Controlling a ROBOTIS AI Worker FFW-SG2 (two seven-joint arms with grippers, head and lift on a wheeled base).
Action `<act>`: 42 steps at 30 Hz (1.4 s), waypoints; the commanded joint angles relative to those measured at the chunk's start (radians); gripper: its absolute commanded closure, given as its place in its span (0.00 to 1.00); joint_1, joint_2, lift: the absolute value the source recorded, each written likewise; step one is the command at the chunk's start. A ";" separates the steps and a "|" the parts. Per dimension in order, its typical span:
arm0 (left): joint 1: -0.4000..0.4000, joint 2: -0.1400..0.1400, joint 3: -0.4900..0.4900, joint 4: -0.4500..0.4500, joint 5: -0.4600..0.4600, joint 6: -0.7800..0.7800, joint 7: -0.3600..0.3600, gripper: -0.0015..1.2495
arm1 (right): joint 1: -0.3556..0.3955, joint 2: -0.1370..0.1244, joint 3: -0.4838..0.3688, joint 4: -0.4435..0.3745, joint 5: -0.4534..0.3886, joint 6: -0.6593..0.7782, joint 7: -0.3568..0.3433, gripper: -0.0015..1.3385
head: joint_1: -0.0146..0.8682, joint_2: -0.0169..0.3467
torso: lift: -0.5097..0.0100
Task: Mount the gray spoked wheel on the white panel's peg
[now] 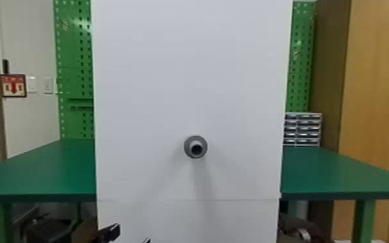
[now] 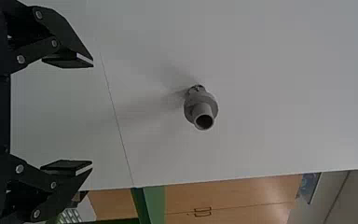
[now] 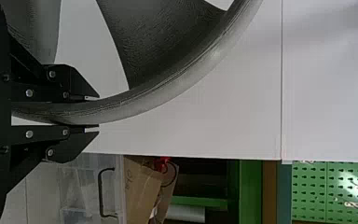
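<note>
Right wrist view: clamped with right jaws on the spoked wheel's rim point(image 3: 137, 101), probably leaving the hub free for the peg point(image 1: 190, 147), with left jaws apart.

Right gripper point(image 3: 93, 113): black flat fingers closed on the rim of the gray spoked wheel point(image 3: 168, 90), one finger on the inner face, the other on the outer. Rim is continuous along the visible arc; part of the wheel lies outside the frame. Broad spokes, finely ridged on the surface, run inward from the rim with open gaps between. Behind the wheel stands the white panel point(image 3: 205, 126), crossed by one thin straight seam point(image 3: 281, 93). Contact between wheel and panel cannot be determined. Past the panel's edge: clear plastic bin point(image 3: 77, 182) with dark handle point(image 3: 101, 191), brown cardboard point(image 3: 140, 191) beside it, green frame point(image 3: 251, 191), green pegboard point(image 3: 312, 186).
</note>
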 commanded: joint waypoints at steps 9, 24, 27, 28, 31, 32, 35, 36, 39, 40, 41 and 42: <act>0.026 0.001 0.017 -0.039 -0.020 0.018 0.039 0.38 | -0.001 0.000 0.001 0.005 0.000 -0.003 0.001 0.81 | 0.16 0.03 | 0.20; 0.048 0.001 0.015 -0.043 -0.015 -0.017 0.093 0.39 | 0.004 -0.002 0.000 0.015 0.000 -0.010 0.001 0.81 | 0.16 0.03 | 0.20; 0.048 -0.001 0.015 -0.043 -0.013 -0.018 0.096 0.39 | 0.002 -0.003 0.003 0.015 -0.002 -0.011 0.001 0.81 | 0.16 0.03 | 0.20; 0.048 -0.001 0.015 -0.045 -0.013 -0.018 0.096 0.39 | 0.002 -0.003 0.003 0.017 -0.003 -0.011 0.001 0.81 | 0.16 0.03 | 0.20; 0.048 -0.001 0.015 -0.045 -0.015 -0.018 0.097 0.39 | 0.004 -0.003 0.000 0.017 -0.005 -0.011 0.001 0.81 | 0.16 0.03 | 0.20; 0.048 -0.001 0.017 -0.045 -0.013 -0.017 0.097 0.39 | 0.004 -0.003 0.000 0.015 -0.005 -0.011 0.001 0.81 | 0.16 0.03 | 0.20; 0.048 -0.001 0.017 -0.045 -0.015 -0.018 0.099 0.39 | 0.004 -0.003 0.000 0.017 -0.006 -0.011 0.001 0.81 | 0.16 0.03 | 0.20; 0.048 -0.001 0.017 -0.045 -0.015 -0.018 0.101 0.39 | 0.004 -0.003 -0.002 0.017 -0.006 -0.011 0.001 0.81 | 0.16 0.03 | 0.20; 0.049 -0.001 0.017 -0.048 -0.017 -0.017 0.104 0.39 | 0.002 -0.003 -0.005 0.017 -0.008 -0.011 0.001 0.81 | 0.16 0.03 | 0.20; 0.049 -0.001 0.015 -0.050 -0.020 -0.018 0.104 0.39 | 0.001 -0.003 -0.006 0.017 -0.008 -0.011 0.001 0.81 | 0.16 0.03 | 0.20; 0.051 -0.001 0.017 -0.053 -0.021 -0.017 0.105 0.39 | 0.001 -0.003 -0.006 0.017 -0.009 -0.011 0.001 0.81 | 0.16 0.03 | 0.20; 0.052 -0.002 0.017 -0.054 -0.023 -0.018 0.107 0.39 | -0.003 -0.003 -0.008 0.017 -0.012 -0.011 0.001 0.81 | 0.16 0.03 | 0.20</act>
